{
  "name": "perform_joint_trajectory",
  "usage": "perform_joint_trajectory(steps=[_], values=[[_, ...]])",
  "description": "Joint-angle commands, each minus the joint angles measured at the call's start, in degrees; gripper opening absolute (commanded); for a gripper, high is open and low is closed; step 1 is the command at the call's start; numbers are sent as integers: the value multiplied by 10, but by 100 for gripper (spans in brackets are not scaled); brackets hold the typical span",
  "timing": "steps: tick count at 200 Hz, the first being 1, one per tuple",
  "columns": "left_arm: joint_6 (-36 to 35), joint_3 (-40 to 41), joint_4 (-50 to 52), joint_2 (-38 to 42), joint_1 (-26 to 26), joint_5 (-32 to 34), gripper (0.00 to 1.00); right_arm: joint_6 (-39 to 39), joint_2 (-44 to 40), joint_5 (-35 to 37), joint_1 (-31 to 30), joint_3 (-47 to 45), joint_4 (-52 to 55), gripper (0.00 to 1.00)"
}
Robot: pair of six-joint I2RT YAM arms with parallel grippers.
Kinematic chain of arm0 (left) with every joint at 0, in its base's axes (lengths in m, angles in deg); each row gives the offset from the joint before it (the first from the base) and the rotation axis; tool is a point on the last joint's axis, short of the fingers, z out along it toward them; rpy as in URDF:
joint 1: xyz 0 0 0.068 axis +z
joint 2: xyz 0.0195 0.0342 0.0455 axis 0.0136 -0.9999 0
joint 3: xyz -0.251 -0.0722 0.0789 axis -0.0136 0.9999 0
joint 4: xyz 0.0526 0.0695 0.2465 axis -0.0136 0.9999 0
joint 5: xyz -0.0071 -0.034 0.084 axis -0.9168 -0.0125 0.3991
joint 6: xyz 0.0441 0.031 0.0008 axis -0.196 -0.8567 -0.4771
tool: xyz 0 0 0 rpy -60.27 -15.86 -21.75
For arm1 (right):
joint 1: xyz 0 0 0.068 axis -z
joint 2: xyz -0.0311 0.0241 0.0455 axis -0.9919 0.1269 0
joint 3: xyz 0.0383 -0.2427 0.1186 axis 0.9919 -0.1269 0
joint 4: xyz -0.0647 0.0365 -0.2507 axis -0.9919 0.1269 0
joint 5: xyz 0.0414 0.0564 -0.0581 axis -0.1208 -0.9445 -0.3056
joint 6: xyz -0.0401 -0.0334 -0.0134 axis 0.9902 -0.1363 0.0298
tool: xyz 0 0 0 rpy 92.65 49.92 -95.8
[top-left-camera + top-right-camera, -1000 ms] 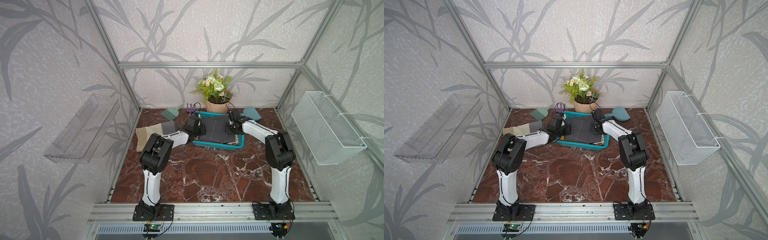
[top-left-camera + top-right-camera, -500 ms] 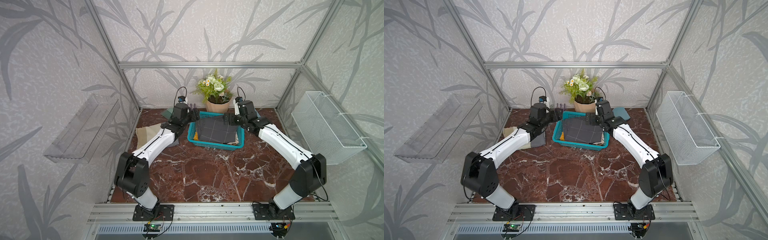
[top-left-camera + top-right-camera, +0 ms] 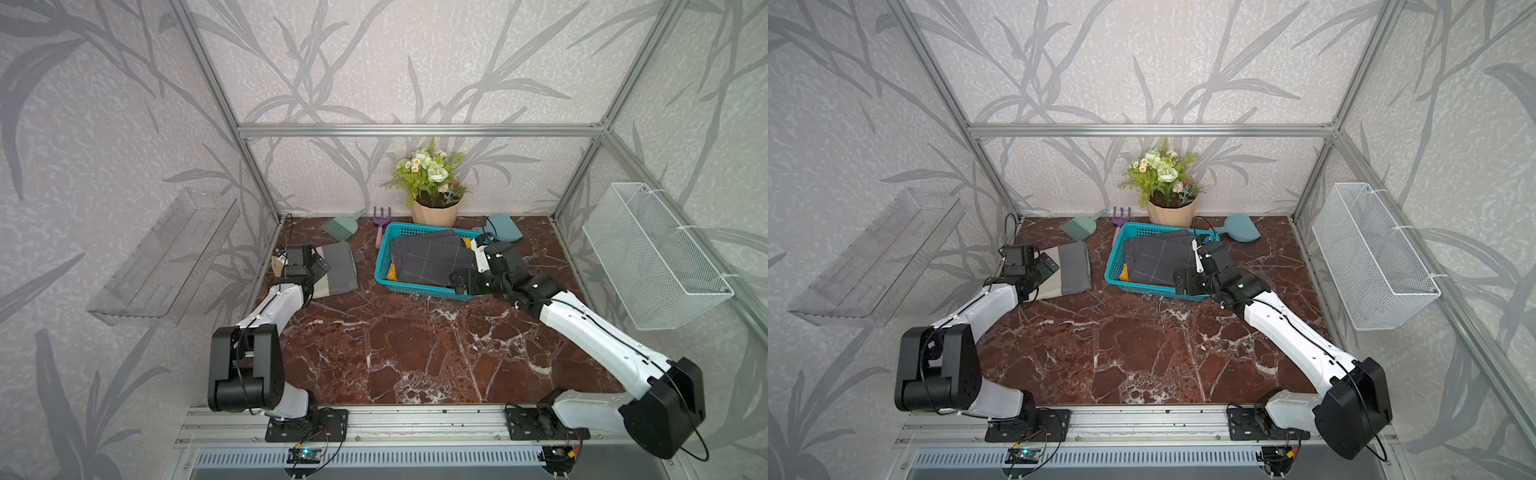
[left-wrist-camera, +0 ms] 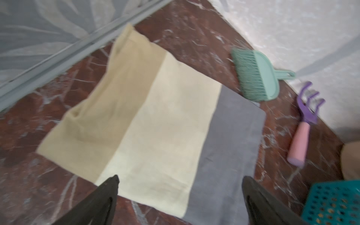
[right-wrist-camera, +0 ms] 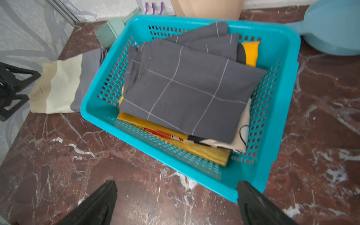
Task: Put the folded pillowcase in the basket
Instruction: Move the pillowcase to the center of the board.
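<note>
On the marble tabletop, a folded grey checked pillowcase lies in the teal perforated plastic basket; left gripper and right gripper gape empty.

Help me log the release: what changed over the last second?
Both grippers opened and let go of the grey checked pillowcase, which lies in the basket. The left gripper swung out over the striped cloth; the right gripper drew back to the basket's near corner. Basket, cloth and plant stayed put.
</note>
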State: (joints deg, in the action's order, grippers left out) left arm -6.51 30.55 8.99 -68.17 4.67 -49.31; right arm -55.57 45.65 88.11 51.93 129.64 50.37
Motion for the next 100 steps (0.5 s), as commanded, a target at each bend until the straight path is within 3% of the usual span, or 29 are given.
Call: perform_joint_trajectory(steps=[1, 27, 100], values=[[23, -16, 29, -19, 20, 43, 100, -26, -20, -11, -4, -20, -3, 99], [22, -39, 53, -46, 52, 64, 100, -34, -12, -16, -9, -34, -6, 99], [38, -4, 32, -86, 122, 11, 100, -40, 35, -26, -23, -49, -15, 99]])
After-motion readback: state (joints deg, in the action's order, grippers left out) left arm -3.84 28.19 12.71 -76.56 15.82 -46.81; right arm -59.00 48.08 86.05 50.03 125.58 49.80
